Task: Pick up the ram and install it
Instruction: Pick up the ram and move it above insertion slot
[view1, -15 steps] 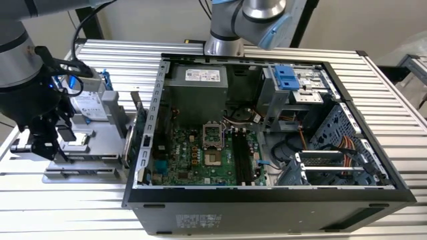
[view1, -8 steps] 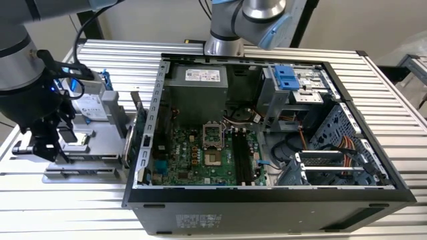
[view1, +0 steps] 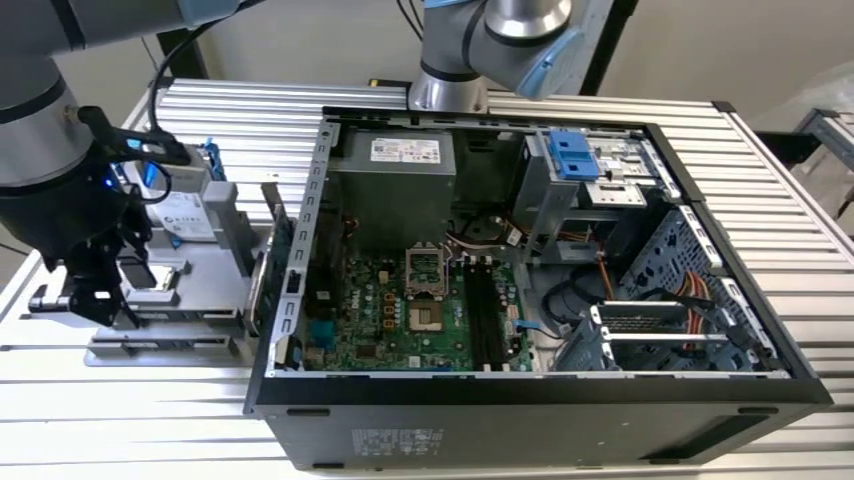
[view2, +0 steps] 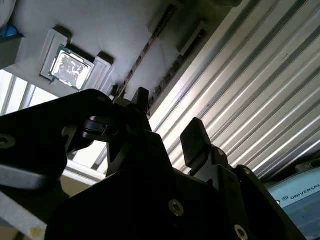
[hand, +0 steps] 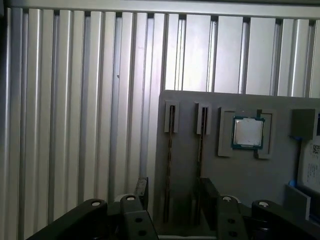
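- Over one grey holder, one gripper is seen wide open and empty.
- Two ram sticks are stood in slots; one processor chip is laid beside them.

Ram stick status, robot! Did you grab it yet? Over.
Jaws open, empty. Thin dark-edged ram stick stands in grey slotted holder, twin stick beside it, neither gripped. Path looks clear.

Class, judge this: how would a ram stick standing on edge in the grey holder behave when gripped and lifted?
Probably stiff: the ram looks like a thin, straight board. Likely light, being so narrow. Standing on edge in a slot of the holder, it may tip or bind unless lifted straight.
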